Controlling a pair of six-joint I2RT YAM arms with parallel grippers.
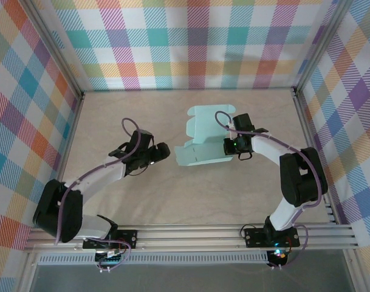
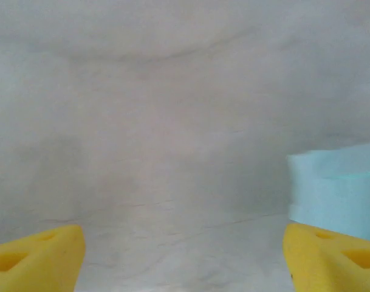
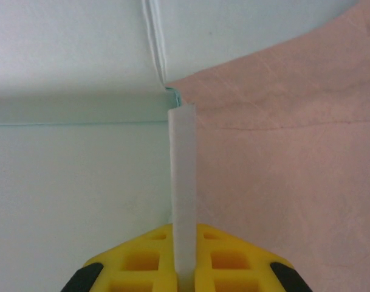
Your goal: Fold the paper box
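The paper box (image 1: 204, 145), a pale mint-teal card piece that is partly folded, lies on the beige surface (image 1: 142, 115) a little right of the middle, with one scalloped-edged panel reaching toward the far wall. The right pincer (image 3: 183, 258) sits at the box's right edge. In the right wrist view its yellow fingers (image 3: 142, 261) are pressed together on a thin flap (image 3: 183, 170) of the card, which stands upright on edge and runs straight away from the fingertips to a corner of the box. The broad teal panels spread to the left of that flap and the bare surface lies to its right. The left pincer (image 1: 163, 152) is low over the surface just to the left of the box and apart from it. In the left wrist view its two yellow fingertips (image 2: 36, 258) stand wide apart at the bottom corners with nothing between them but bare surface, so it holds nothing. An edge of the teal card shows just beyond the right-hand fingertip. Plaid-patterned walls (image 1: 191, 42) enclose the surface on three sides.
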